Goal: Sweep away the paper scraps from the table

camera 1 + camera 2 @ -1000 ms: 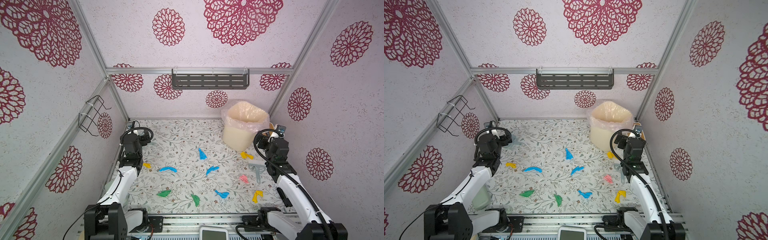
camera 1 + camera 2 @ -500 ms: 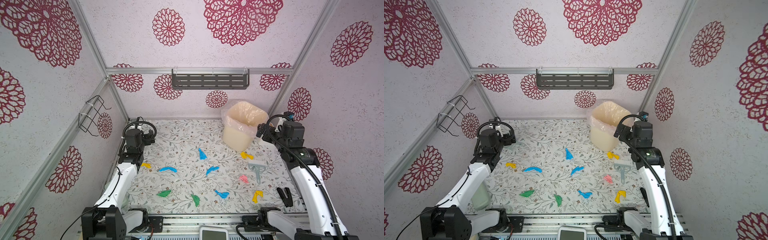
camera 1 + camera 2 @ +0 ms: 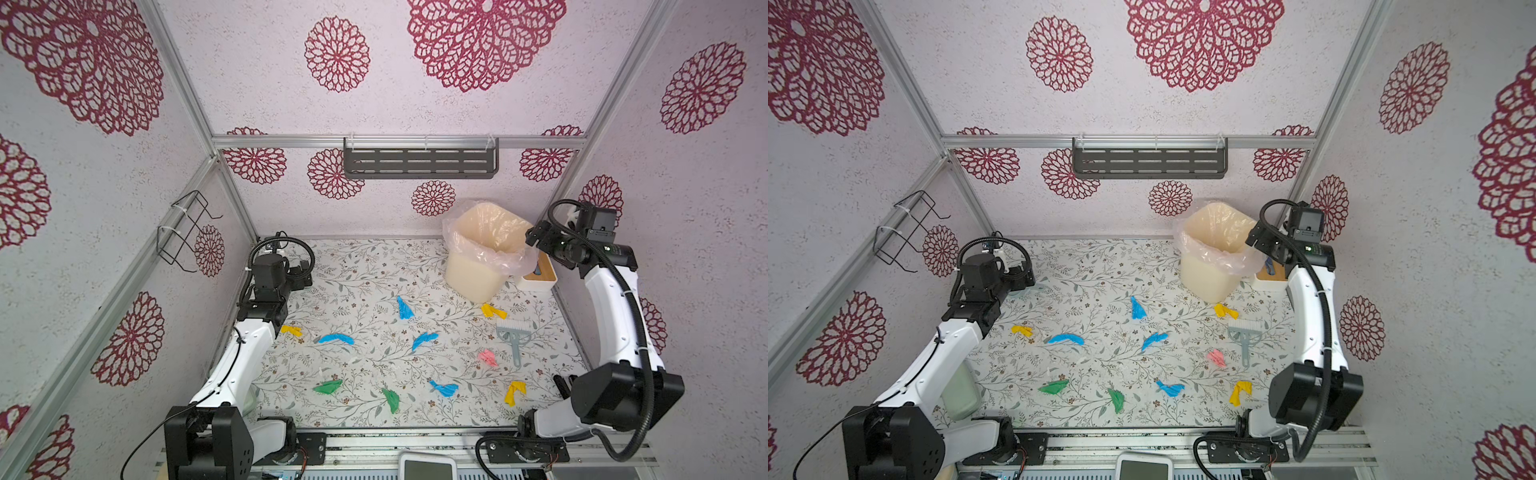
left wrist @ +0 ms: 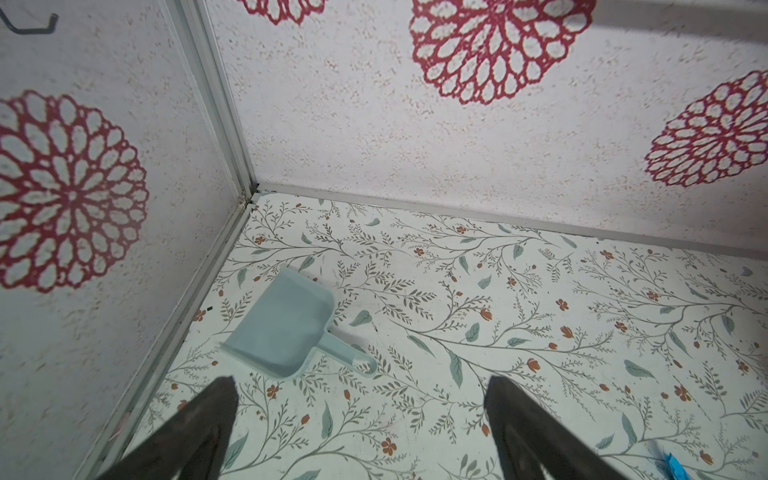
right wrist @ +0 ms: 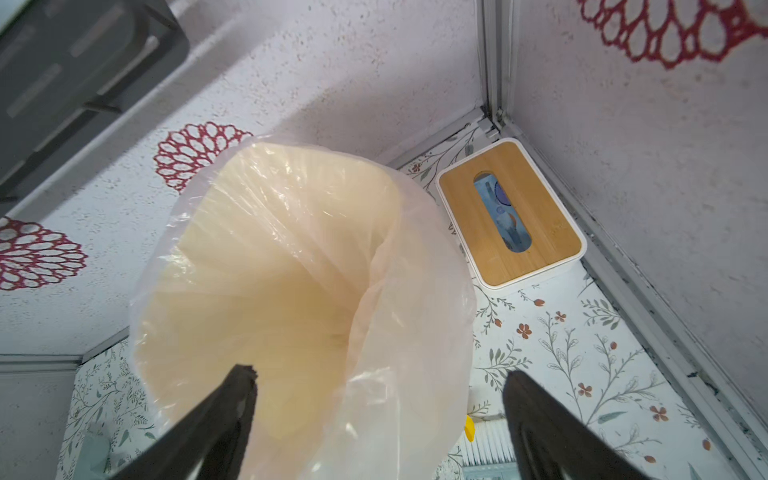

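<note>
The left gripper [image 4: 361,386] is held wide open near the dustpan [image 4: 282,328], the right gripper [image 5: 380,374] wide open by the bin [image 5: 291,249]; scraps [image 3: 336,338] are scattered over the table [image 3: 365,266].

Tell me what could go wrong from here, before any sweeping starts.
1. The right gripper hangs open at the rim of the bin; coming down, it might snag the loose liner or tip the bin.
2. The brush lies flat near a yellow scrap and a pink scrap; a grab could scatter them.
3. The dustpan sits close to the side wall; the open left gripper may knock it.
</note>
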Controlling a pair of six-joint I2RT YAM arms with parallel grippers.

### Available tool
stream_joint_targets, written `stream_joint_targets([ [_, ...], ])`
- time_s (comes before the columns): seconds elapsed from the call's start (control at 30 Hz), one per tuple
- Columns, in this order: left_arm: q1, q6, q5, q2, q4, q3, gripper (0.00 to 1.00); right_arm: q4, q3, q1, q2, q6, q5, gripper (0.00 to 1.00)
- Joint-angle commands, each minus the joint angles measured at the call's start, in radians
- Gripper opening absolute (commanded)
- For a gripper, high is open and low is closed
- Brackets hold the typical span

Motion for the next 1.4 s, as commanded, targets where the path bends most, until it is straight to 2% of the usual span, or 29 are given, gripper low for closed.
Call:
stream_joint_targets([
  [0.0, -0.005, -0.026, 0.022, 0.003, -0.017, 0.011, 0.97, -0.01, 0.068, -0.019, 0.043, 0.005, -0.09, 0.9],
  [0.33, 0.0, -0.034, 0.023, 0.001, -0.025, -0.009, 0.97, -0.046, 0.155, -0.032, 0.207, -0.034, -0.155, 0.74],
  [0.97, 0.022, -0.042, 0.038, 0.004, -0.034, -0.032, 0.97, -0.209, 0.335, -0.024, 0.389, -0.191, -0.176, 0.67],
  [1.37, 0.039, -0.038, 0.039, -0.026, -0.065, -0.048, 0.97, -0.279, 0.424, 0.052, 0.476, -0.272, -0.215, 0.63],
])
